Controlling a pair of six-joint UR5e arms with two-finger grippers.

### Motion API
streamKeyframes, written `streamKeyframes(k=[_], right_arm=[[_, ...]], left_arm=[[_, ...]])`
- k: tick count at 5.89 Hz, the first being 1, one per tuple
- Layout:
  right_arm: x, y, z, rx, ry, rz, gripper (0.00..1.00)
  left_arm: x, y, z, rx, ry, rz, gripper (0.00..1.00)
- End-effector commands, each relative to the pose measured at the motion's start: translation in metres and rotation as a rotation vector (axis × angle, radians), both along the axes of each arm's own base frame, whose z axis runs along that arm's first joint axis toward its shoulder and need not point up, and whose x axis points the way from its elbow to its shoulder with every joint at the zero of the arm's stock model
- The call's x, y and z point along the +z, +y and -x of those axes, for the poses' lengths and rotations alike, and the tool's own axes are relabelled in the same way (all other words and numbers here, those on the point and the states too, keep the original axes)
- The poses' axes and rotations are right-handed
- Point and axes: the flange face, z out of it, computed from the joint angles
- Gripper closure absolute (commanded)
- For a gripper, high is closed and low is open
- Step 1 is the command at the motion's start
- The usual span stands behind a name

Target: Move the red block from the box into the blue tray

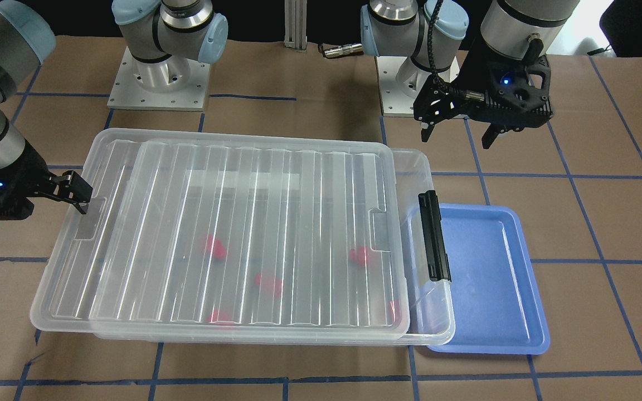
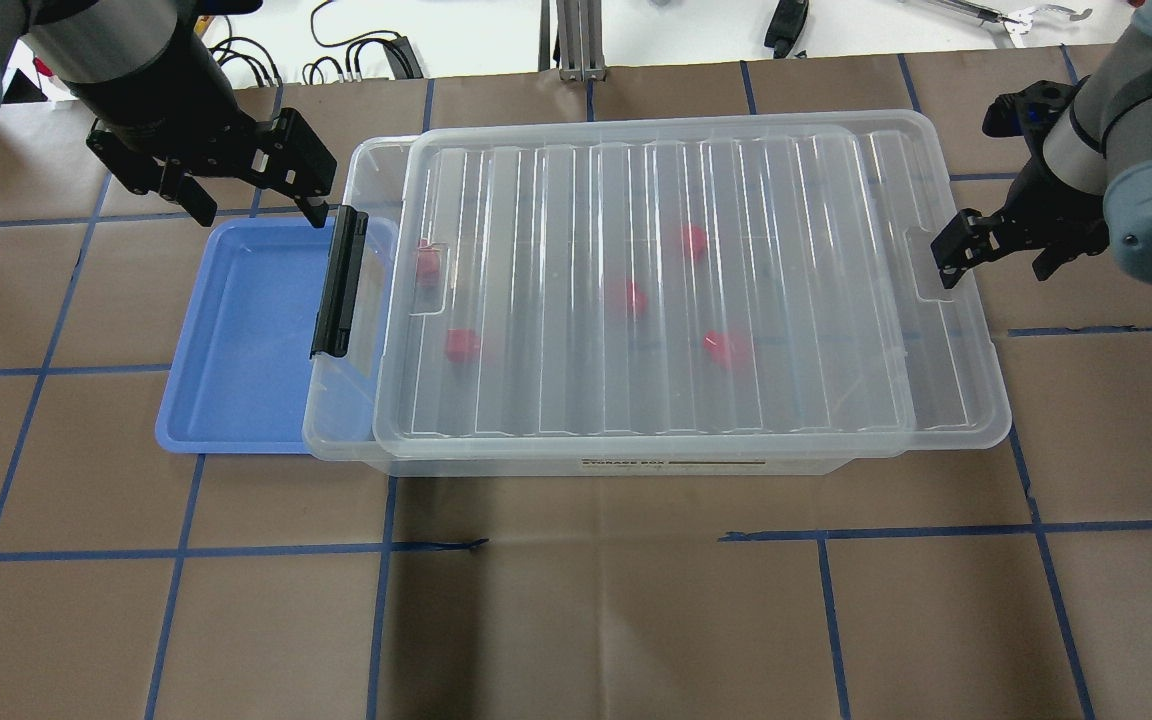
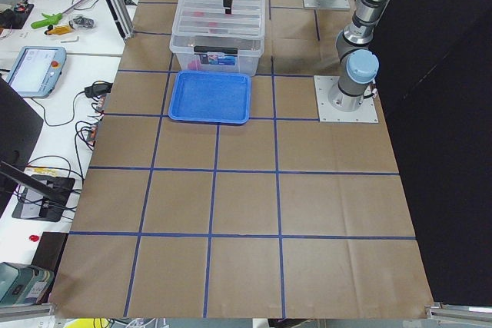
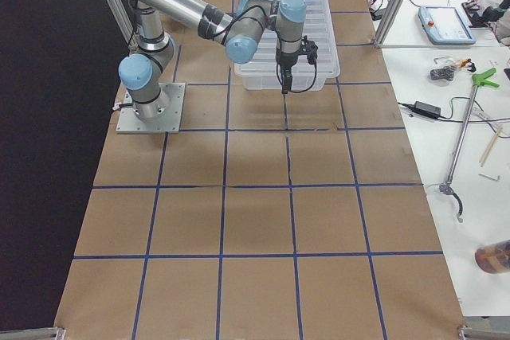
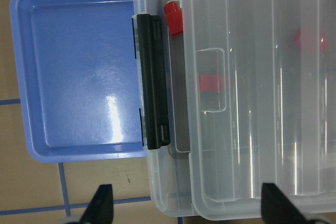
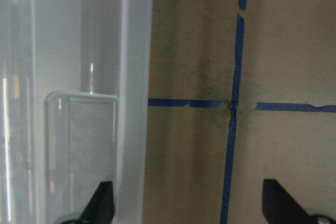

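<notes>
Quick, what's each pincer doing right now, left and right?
Left pincer: open, holding nothing.
Right pincer: open, holding nothing.

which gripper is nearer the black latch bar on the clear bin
Left. The left gripper hovers near the black latch bar and the periwinkle-blue plastic tray; the right gripper sits at the large clear plastic bin's opposite end.

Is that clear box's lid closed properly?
No: the lid sits shifted along the box, leaving a gap by the black latch.
</notes>
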Motion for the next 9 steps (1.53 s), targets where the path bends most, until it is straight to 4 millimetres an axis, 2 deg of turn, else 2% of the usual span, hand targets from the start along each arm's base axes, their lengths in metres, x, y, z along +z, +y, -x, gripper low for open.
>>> streamKeyframes(k=[1, 3, 4, 5, 7, 9], right_arm=[[0.002, 0.001, 0.023, 0.03, 0.002, 0.003, 0.0], [0.002, 0.005, 0.054, 0.05, 0.006, 0.007, 0.0], [0.004, 0.005, 0.065, 0.051, 0.014, 0.021, 0.0], [0.004, 0.007, 0.074, 0.065, 0.022, 0.025, 0.0], [0.007, 0.012, 0.104, 0.058, 0.032, 0.035, 0.0], [0.007, 0.02, 0.131, 0.011, 0.032, 0.035, 0.0]], left_arm=[[-0.002, 0.0, -0.001, -0.11, -0.006, -0.001, 0.01], [-0.004, 0.001, 0.0, -0.239, 0.003, -0.006, 0.01], [-0.011, 0.004, 0.0, -0.277, 0.003, -0.022, 0.01], [-0.017, 0.008, 0.001, -0.385, 0.005, -0.025, 0.01], [-0.024, 0.006, 0.0, -0.538, 0.009, -0.035, 0.01], [-0.027, 0.005, 0.0, -0.79, 0.001, -0.036, 0.01]])
